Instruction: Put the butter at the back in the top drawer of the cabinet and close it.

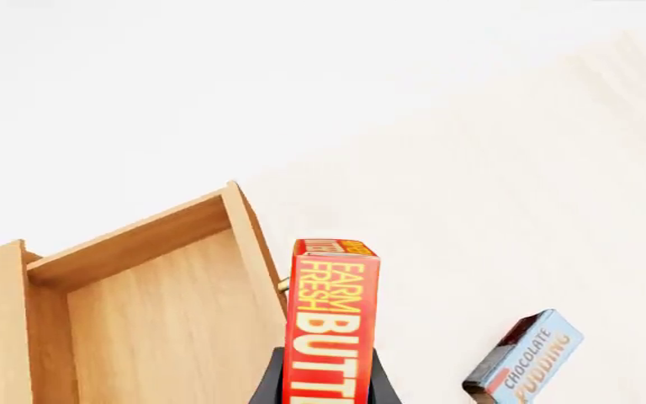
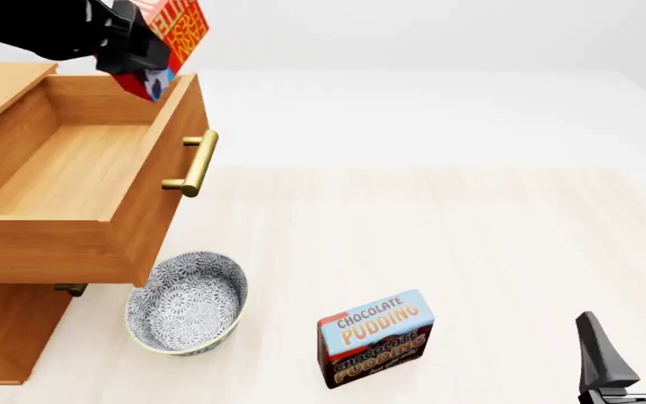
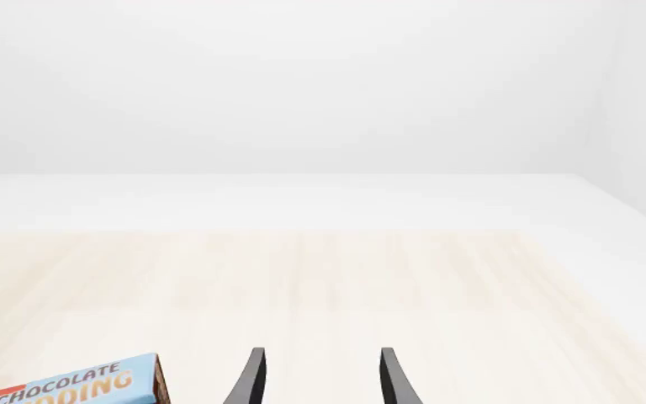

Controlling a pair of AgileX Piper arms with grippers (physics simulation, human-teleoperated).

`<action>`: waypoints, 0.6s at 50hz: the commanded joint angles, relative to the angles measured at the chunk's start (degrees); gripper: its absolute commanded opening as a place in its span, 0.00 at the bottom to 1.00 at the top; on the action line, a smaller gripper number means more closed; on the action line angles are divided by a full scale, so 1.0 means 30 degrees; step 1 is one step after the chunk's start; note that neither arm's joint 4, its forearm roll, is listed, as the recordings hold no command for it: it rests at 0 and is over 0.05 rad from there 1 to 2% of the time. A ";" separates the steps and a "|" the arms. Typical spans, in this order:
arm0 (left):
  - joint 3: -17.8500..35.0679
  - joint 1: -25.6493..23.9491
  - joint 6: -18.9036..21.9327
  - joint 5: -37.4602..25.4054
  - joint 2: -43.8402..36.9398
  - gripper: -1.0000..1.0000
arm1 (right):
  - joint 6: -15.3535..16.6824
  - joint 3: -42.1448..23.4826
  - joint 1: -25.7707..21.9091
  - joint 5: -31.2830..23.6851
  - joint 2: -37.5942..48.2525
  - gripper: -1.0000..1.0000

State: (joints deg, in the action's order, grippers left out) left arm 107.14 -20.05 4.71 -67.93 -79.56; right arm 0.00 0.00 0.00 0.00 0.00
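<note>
The red butter (image 2: pixel 175 27) box is held in the air by my left gripper (image 2: pixel 141 52), which is shut on it, just above the far right corner of the top drawer (image 2: pixel 65 172). That drawer stands pulled out of the cabinet (image 2: pixel 9 328), its brass handle (image 2: pixel 194 162) facing right. In the left wrist view the butter (image 1: pixel 330 324) stands between the dark fingers (image 1: pixel 269 385), over the drawer's front edge (image 1: pixel 253 244). My right gripper (image 2: pixel 632 347) hovers open at the front right, nothing between its fingers, also seen as the right gripper (image 3: pixel 319 379) in its own wrist view.
A patterned grey bowl (image 2: pixel 185 301) sits on the table under the open drawer's front. The blue-and-brown Chocolate Pudding box (image 2: pixel 375 337) stands upright near the front middle. A lower drawer handle (image 2: pixel 71 289) peeks out beneath the open drawer.
</note>
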 commanded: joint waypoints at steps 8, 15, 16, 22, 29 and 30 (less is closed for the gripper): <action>-0.1148 0.2561 0.1374 -0.0461 0.1862 0.00 | 0.0000 0.0000 0.0000 0.0000 0.0000 1.00; -0.1924 0.3078 0.1546 -0.0237 0.2189 0.00 | 0.0000 0.0000 0.0000 0.0000 0.0000 1.00; -0.2007 0.3275 0.1567 -0.0217 0.2254 0.00 | 0.0000 0.0000 0.0000 0.0000 0.0000 1.00; -0.2291 0.3712 0.1673 -0.0155 0.2360 0.00 | 0.0000 0.0000 0.0000 0.0000 0.0000 1.00; -0.2319 0.3932 0.1658 0.0019 0.2102 0.00 | 0.0000 0.0000 0.0000 0.0000 0.0000 1.00; -0.2225 0.4101 0.1779 0.0042 0.2033 0.00 | 0.0000 0.0000 0.0000 0.0000 0.0000 1.00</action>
State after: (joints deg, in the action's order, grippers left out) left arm 100.33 -9.77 8.52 -68.52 -73.72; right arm 0.00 0.00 0.00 0.00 0.00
